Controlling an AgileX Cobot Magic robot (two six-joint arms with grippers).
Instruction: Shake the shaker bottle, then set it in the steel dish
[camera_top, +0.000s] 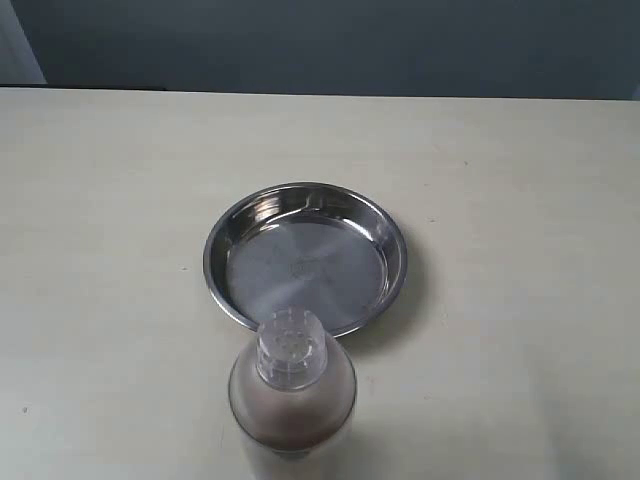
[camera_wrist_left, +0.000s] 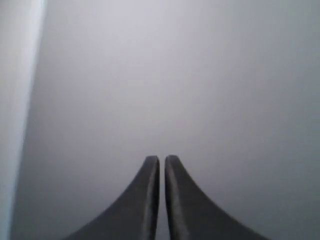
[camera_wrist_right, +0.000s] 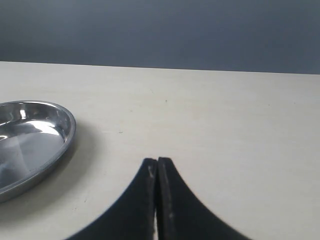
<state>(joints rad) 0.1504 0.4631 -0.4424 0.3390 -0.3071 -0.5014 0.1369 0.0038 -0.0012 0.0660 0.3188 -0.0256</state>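
The shaker bottle (camera_top: 291, 395) stands upright on the table at the front, just before the steel dish (camera_top: 306, 258), which holds nothing. The bottle's clear cap (camera_top: 290, 346) overlaps the dish's near rim in the exterior view. Neither gripper shows in that view. In the left wrist view my left gripper (camera_wrist_left: 162, 160) is shut with nothing in it and faces a blank grey surface. My right gripper (camera_wrist_right: 157, 162) is shut on nothing, well above the table, with the steel dish (camera_wrist_right: 30, 142) off to one side of it.
The pale table (camera_top: 520, 200) stretches around the dish and bottle. A dark wall (camera_top: 330, 40) runs behind the table's far edge.
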